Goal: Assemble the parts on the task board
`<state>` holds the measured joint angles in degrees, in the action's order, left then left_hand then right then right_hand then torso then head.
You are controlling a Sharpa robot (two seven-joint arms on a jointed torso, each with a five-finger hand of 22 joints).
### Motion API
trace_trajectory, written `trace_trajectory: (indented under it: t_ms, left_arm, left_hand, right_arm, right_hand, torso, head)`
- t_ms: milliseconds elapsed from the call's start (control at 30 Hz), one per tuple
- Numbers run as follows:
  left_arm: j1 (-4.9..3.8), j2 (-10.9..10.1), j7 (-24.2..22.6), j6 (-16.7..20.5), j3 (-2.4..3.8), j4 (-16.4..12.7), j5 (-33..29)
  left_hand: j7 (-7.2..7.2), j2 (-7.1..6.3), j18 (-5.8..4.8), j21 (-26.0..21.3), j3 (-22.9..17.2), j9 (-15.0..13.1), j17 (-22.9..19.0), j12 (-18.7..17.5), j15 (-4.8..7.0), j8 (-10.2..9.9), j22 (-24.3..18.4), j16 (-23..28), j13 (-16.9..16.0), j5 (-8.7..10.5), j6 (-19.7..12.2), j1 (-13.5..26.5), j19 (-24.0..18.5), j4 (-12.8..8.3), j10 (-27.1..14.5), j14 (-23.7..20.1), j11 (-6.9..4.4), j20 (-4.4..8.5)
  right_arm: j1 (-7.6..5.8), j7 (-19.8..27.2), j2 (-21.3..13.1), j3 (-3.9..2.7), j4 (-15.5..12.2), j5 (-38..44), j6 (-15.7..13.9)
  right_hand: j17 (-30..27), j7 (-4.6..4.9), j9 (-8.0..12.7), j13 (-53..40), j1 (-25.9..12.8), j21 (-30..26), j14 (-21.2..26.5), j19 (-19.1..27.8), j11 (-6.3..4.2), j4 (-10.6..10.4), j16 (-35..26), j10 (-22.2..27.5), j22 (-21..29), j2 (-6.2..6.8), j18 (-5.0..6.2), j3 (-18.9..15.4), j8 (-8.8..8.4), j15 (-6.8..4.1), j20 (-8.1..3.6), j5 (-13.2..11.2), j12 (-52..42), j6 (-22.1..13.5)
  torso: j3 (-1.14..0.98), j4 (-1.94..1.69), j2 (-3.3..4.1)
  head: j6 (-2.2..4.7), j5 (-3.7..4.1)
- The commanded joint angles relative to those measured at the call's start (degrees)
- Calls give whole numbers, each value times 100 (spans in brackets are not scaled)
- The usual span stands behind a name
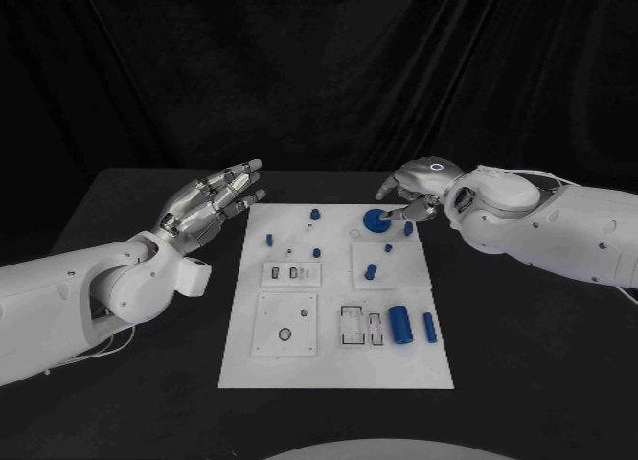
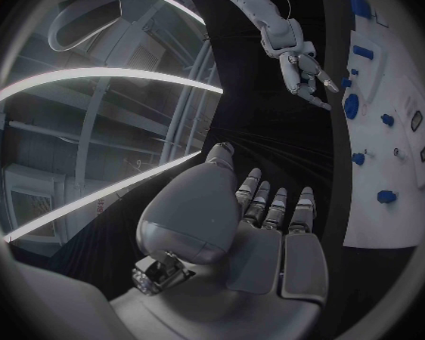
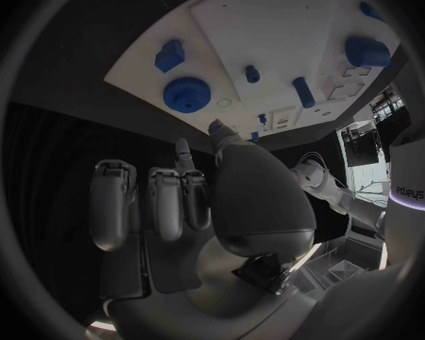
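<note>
The white task board point(image 1: 333, 364) lies in the middle of the black table. A blue gear point(image 1: 373, 219) sits at its far right corner, with a small blue block point(image 1: 409, 228) beside it. My right hand point(image 1: 409, 196) hovers just beyond the gear with its fingers pointing down at it and holds nothing; the right wrist view has the gear point(image 3: 187, 94) a little past the fingertips point(image 3: 183, 153). My left hand point(image 1: 209, 206) floats off the board's far left corner, its fingers straight and spread, and is empty. Blue pegs point(image 1: 315, 215) stand on the far half. A thick blue cylinder point(image 1: 399, 324) and a thin one point(image 1: 430, 328) lie near the right edge.
Raised white plates with slots and holes point(image 1: 284, 324) occupy the board's near half, with another slotted plate point(image 1: 289, 273) in the middle. Bare black table point(image 1: 153, 383) stretches on both sides of the board. A black curtain hangs behind the table.
</note>
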<state>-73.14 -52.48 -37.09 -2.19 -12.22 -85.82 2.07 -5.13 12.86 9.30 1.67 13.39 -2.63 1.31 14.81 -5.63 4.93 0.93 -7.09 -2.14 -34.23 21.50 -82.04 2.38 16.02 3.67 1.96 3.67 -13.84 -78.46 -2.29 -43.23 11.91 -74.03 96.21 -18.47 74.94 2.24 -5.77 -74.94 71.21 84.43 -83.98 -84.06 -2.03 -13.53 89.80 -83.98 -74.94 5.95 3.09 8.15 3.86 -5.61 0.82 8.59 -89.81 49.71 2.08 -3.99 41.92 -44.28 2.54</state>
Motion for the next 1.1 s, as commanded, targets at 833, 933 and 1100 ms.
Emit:
trace_trajectory:
  t_ms: [833,933,1100]
  left_arm:
    - [2,34,-43,-152,6,19,1]
    - [3,35,-50,-154,6,22,1]
    - [3,46,-61,-160,6,26,1]
  left_hand:
    - [-14,10,111,-18,-44,-7,-1,26,-28,25,-8,-1,3,-34,13,-72,-18,4,-6,-30,35,5]
    - [-14,10,111,-18,-44,-7,-1,26,-28,25,-8,-1,3,-34,13,-72,-18,4,-6,-30,35,5]
    - [-16,10,111,-17,-50,-9,2,34,-36,30,-8,-15,2,-41,27,-76,-17,2,-4,-26,40,5]
  right_arm:
    - [176,-254,364,-3,435,57,94]
    - [178,-275,396,-3,468,57,117]
    - [188,-308,436,-3,525,57,163]
  right_hand:
    - [1150,124,21,-1506,189,-16,-518,-193,34,334,-207,-602,-954,-96,-105,94,45,13,7,158,-19,-117]
    - [1148,132,15,-1506,184,-20,-519,-191,43,346,-209,-602,-953,-96,-104,86,50,20,15,88,-19,-105]
    - [1149,146,-15,-1506,181,-23,-520,-192,56,371,-209,-602,-957,-89,-104,70,83,28,25,-5,-19,-40]
  torso:
    - [0,2,-5]
    - [3,3,-4]
    - [2,13,-1]
  head:
    - [12,-67]
    - [11,-60]
    - [8,-75]
